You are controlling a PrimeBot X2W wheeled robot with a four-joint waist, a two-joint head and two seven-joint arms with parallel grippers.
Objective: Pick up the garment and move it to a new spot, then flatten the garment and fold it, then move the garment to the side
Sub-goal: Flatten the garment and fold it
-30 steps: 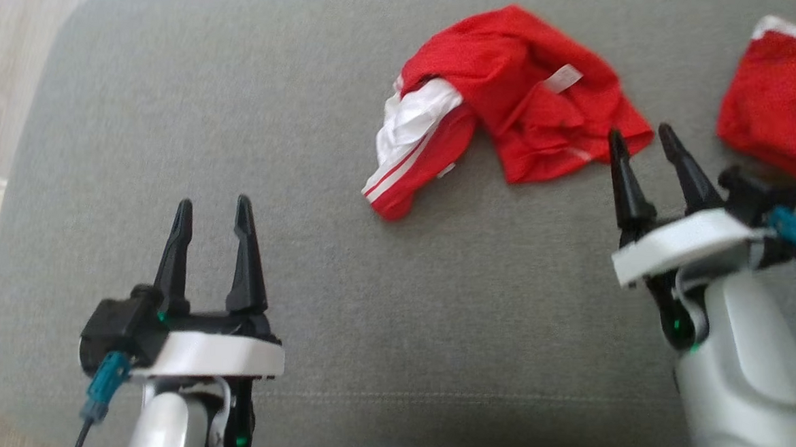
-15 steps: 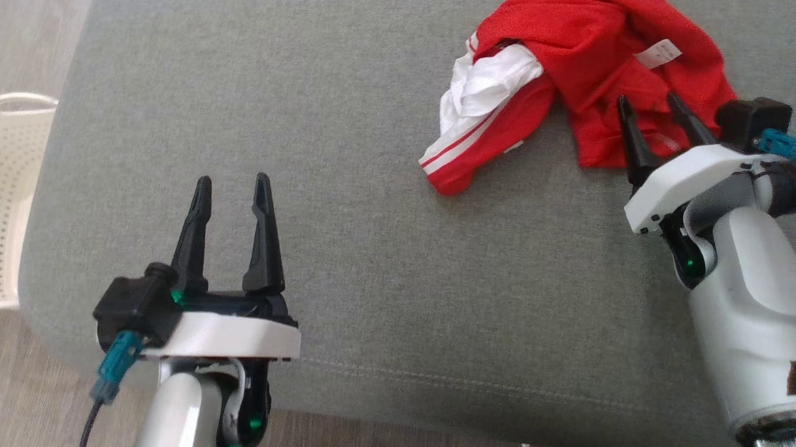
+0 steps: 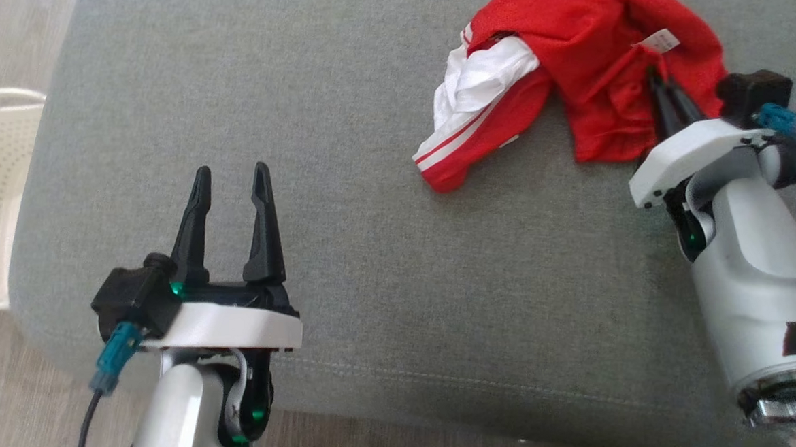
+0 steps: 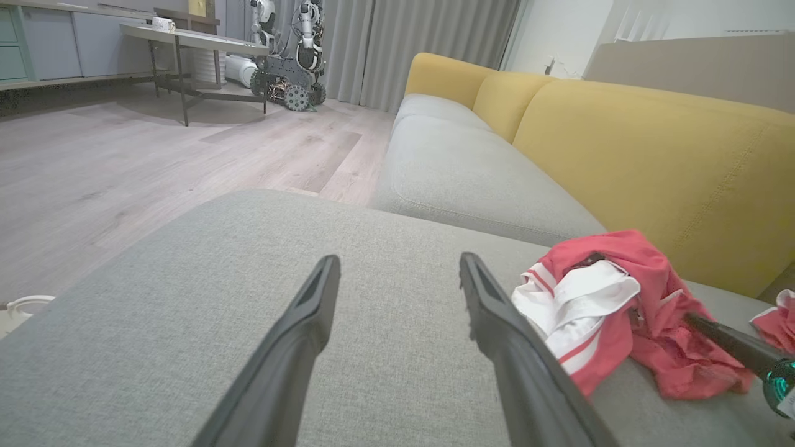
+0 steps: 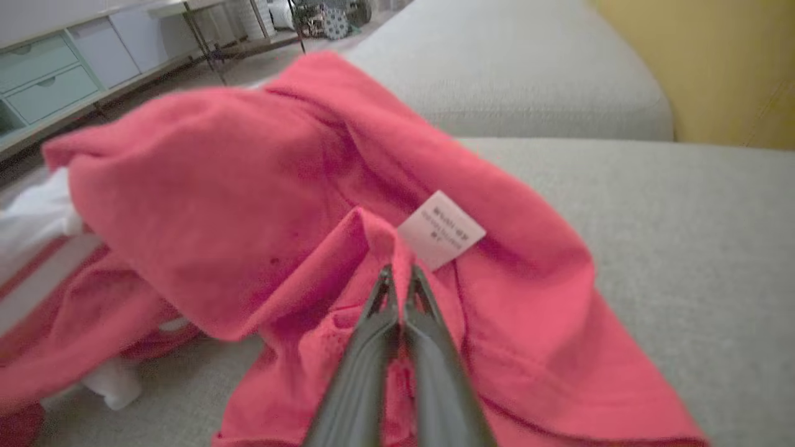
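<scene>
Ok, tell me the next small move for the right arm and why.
Probably lift the right gripper a little, straight up: its jaws look closed on a raised fold of the red garment beside the white label, while the rest lies crumpled on the grey cushion. The left gripper stands open, apart from it.

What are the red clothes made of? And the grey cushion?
The garment is probably thin, soft knit fabric, matte; it crumples into loose folds. The cushion seems to be woven grey upholstery cloth, matte, with a fine weave grain and a stitched seam.
</scene>
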